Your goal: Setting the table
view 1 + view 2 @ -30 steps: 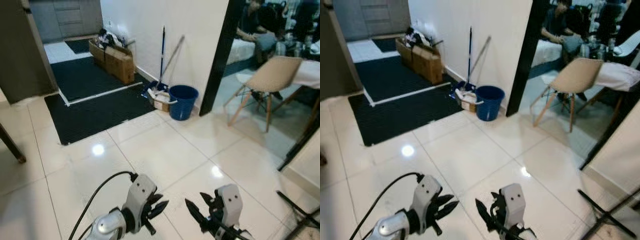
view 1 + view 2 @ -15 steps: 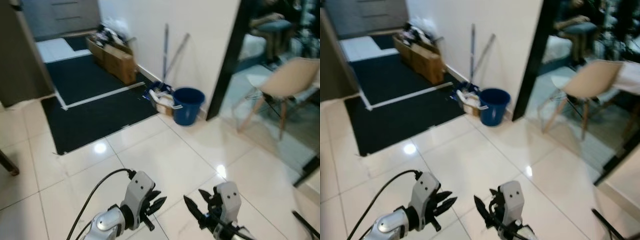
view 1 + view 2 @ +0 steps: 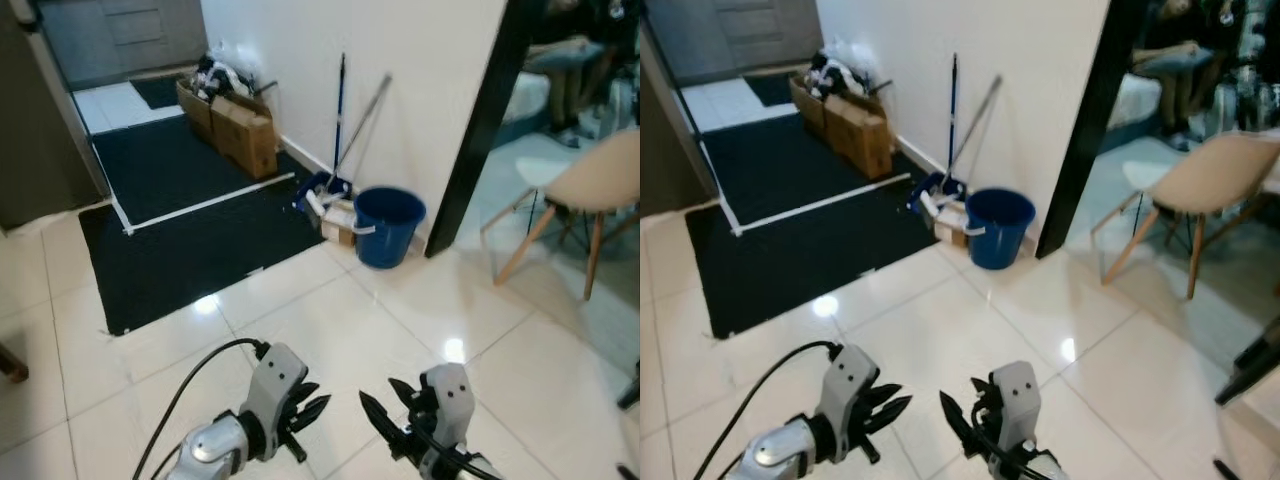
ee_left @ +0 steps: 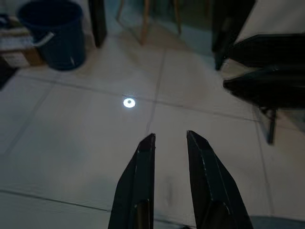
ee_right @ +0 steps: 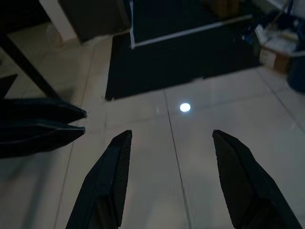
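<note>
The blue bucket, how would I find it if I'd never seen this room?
Look along the white wall to where it ends at a tall black post. The blue bucket stands on the shiny tile floor at the foot of that wall, beside the post. It is round and deep blue, unlike the brown cardboard boxes farther along the wall.

Glossy cream tile floor (image 3: pixel 330 330). Black mat (image 3: pixel 190 215) upper left. Blue bucket (image 3: pixel 388 226) centre, cardboard boxes (image 3: pixel 240 125) above it.
</note>
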`<state>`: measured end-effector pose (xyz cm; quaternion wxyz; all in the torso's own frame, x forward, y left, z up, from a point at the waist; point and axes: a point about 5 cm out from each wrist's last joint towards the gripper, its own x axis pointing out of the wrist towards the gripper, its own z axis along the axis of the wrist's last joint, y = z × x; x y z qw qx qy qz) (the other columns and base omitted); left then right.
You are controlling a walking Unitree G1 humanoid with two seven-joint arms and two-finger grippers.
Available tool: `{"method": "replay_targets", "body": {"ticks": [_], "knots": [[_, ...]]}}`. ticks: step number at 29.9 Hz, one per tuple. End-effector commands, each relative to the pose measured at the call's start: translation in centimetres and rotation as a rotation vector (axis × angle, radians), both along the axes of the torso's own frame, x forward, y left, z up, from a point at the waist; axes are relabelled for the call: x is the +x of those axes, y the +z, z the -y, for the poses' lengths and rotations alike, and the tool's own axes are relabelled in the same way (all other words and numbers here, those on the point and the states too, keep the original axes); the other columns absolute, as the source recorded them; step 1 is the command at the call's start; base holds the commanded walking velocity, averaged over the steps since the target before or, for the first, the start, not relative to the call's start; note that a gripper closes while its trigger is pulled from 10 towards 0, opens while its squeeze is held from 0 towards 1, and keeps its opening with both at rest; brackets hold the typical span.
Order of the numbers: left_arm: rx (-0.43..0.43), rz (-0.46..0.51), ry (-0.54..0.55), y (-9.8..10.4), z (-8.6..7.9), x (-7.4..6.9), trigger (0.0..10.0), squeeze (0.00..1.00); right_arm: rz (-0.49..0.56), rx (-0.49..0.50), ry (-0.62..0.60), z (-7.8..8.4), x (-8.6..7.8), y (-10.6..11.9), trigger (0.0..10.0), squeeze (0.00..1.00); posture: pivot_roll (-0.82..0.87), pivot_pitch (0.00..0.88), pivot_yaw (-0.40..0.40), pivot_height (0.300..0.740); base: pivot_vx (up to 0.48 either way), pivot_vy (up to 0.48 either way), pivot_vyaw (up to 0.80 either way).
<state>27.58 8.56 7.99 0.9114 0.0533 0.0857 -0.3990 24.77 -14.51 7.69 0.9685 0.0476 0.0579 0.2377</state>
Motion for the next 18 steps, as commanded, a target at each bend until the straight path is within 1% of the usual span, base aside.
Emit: {"method": "replay_targets", "body": {"ticks": [1, 18], "knots": [[0.024, -0.026, 0.008, -0.77, -0.61, -0.37, 10.0, 0.0, -0.02, 0.021, 0.009, -0.47, -0.35, -0.42, 10.0, 0.0, 0.01, 0.089, 0.079, 0.74, 0.48, 0.0, 0.0], [0.025, -0.024, 0.006, -0.75, -0.6, -0.33, 10.0, 0.0, -0.016, 0.02, 0.027, -0.72, -0.24, -0.39, 10.0, 0.0, 0.01, 0.085, 0.08, 0.74, 0.48, 0.0, 0.0]]}}
